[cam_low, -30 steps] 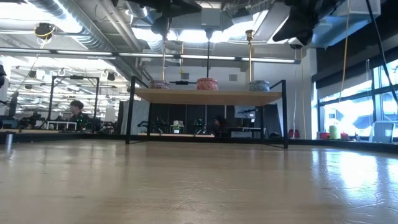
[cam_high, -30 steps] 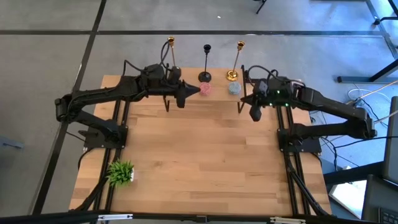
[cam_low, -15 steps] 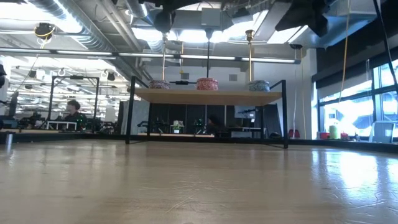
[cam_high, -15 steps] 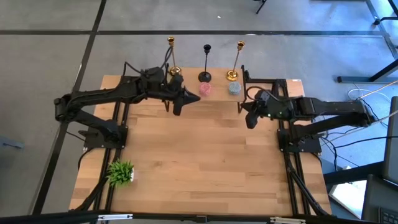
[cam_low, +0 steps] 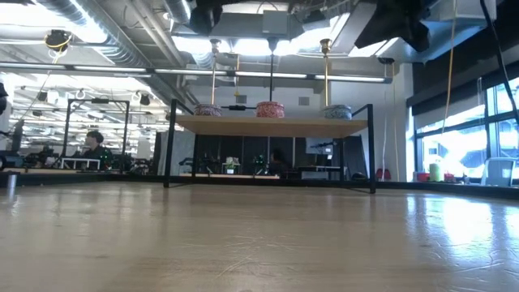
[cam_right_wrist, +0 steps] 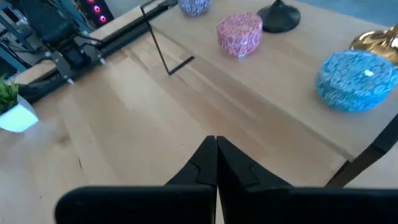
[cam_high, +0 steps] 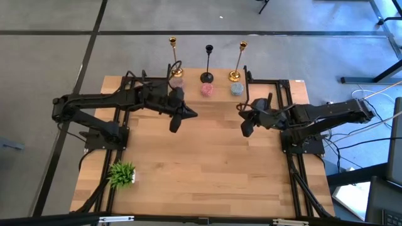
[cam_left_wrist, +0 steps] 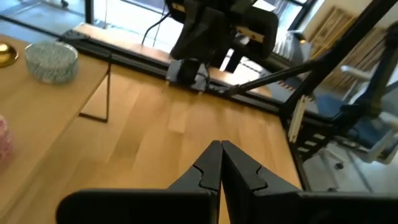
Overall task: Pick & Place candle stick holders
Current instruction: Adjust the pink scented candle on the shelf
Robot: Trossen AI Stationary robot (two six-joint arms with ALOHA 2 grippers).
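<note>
Three candle stick holders seen standing on raised shelf (cam_high: 270,83) at far edge of tabletop (cam_high: 207,163): left gold holder (cam_high: 173,58), black holder (cam_high: 208,63), right gold holder (cam_high: 239,61). Three small round candles seen just near of them: pale (cam_high: 178,82), pink (cam_high: 206,90), blue (cam_high: 236,88). Left hand (cam_high: 175,124) held clenched, empty, above tabletop, near of shelf. Right hand (cam_high: 245,129) likewise clenched, empty, right of centre. Small green plant (cam_high: 122,174) placed at near left.

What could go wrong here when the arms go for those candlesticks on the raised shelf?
1. The three candlesticks, gold, black and gold, are tall, thin and close together; a sideways brush could topple one into the next.
2. Small round candles, such as the pink and blue ones, sit just in front and could get knocked.
3. Both the left gripper and right gripper are shut, so they must open before reaching.
</note>
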